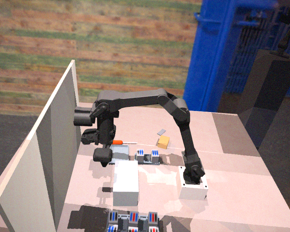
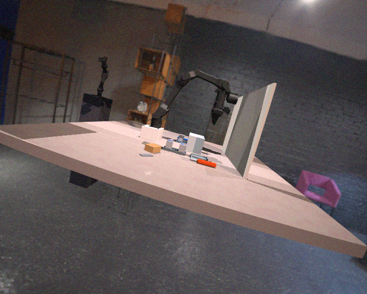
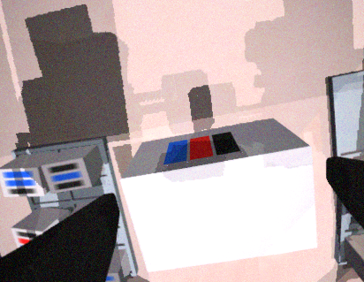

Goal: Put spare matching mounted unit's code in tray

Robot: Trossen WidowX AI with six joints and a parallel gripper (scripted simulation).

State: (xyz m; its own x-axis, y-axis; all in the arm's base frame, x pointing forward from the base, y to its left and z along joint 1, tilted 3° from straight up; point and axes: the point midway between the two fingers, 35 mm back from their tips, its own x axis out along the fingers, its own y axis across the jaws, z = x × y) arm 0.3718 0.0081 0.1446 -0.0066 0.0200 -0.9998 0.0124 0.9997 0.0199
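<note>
The mounted unit, a white box point(image 1: 126, 176) point(image 2: 196, 143) point(image 3: 228, 214), shows blue, red and black bars point(image 3: 200, 148) on one side face in the wrist view. My gripper point(image 1: 103, 156) point(image 2: 215, 118) point(image 3: 220, 186) is open and empty, pointing down above and beyond the box. Striped grey spares stand in the front rack point(image 1: 123, 219) point(image 3: 111, 170). One spare point(image 1: 113, 216) point(image 3: 66, 176) has black, blue, black bars; another point(image 3: 20, 183) has blue, blue, black. Red-striped spares point(image 1: 133, 217) point(image 1: 153, 217) stand beside them. The front row is partly cut off. The pale tray point(image 1: 122, 151) point(image 3: 353, 121) is empty.
A small rack point(image 1: 146, 162) with two blue-striped spares point(image 1: 140, 155) point(image 1: 154, 156) stands beside the tray. An orange screwdriver point(image 1: 117, 142) point(image 2: 206, 163), a yellow block point(image 1: 163, 141) point(image 2: 152, 148) and a grey plate point(image 1: 161, 132) lie behind. A tall panel point(image 1: 65, 128) point(image 2: 249, 133) stands close beside my arm.
</note>
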